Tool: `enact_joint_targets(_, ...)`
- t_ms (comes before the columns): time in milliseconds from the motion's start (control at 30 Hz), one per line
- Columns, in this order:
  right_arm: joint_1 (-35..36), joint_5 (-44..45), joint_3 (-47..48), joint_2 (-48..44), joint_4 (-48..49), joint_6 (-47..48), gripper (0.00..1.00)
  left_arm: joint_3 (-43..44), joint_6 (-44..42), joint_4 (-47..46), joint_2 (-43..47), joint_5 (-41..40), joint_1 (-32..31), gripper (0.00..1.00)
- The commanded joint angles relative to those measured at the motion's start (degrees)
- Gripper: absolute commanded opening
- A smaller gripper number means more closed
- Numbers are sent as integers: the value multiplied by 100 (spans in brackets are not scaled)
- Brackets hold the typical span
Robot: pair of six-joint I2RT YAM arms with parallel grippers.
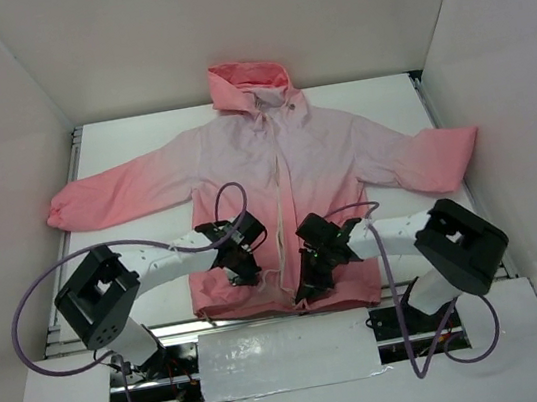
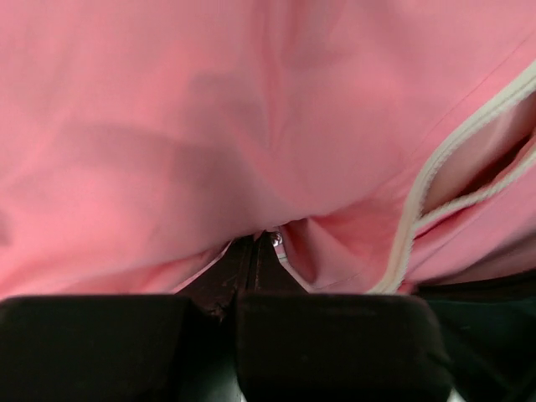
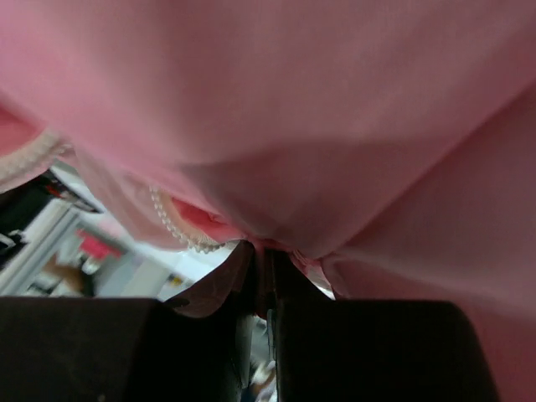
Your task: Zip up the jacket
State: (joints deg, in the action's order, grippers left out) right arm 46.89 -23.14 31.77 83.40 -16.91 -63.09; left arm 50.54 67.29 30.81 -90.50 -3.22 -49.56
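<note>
From above: shows the jacket (image 1: 287, 153) spread front-up on the counter (image 1: 133, 140), hood toward the far wall and sleeves out to either side. Shows the zipper (image 1: 276, 175) running down the middle, seemingly unjoined at the bottom. Finds the left tool (image 1: 242, 269) and the right tool (image 1: 308, 281) both down at the hem, one on each side of the zipper line and near each other. Looks like the step of bringing the two bottom ends together. Carries a risk of dragging the whole light garment across the counter with any sideways pull, rather than lining anything up.

From the left wrist: shows the left tool (image 2: 256, 243) closed, pinching a gather of coral fabric of the jacket (image 2: 209, 117). Puts the pale zipper (image 2: 416, 201) tape off to the right, apart from the tips. Suggests a hold on cloth alone — likely to slide out of so slick a shell under tension. Cannot tell what the small glint at the tips is.

From the right wrist: shows the right tool (image 3: 265, 251) closed on a raised edge of the jacket (image 3: 352, 117), with a row of zipper (image 3: 180, 230) teeth hanging just left of the tips. Could go wrong through a twisted edge — misaligned ends, or fabric caught in the teeth.
</note>
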Motion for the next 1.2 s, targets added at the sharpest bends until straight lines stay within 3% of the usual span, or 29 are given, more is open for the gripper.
enact_joint_targets(0, -223, 450, 338, 878, 390, -204, 0, 341, -216, -66, -152, -302, 253, 0)
enact_joint_targets(167, -935, 12, 944, 1829, 504, -64, 0, 842, -558, 345, 93, -556, 772, 0)
enact_joint_targets(433, -1682, -305, 3298, 3400, -743, 833, 0, 2135, -1410, 1111, 515, -988, 983, 0)
enact_joint_targets(700, -1991, -77, 5732, 4544, -2262, 1536, 0, 915, -1657, 822, 1331, -206, 905, 0)
enact_joint_targets(967, -1991, 195, 5402, 4563, -2054, 1826, 0, -342, -1508, 559, 2123, 391, 351, 0)
enact_joint_targets(1167, -1982, 195, 4989, 4387, -1781, 2011, 0, -1090, -1026, -250, 1774, 814, -184, 0)
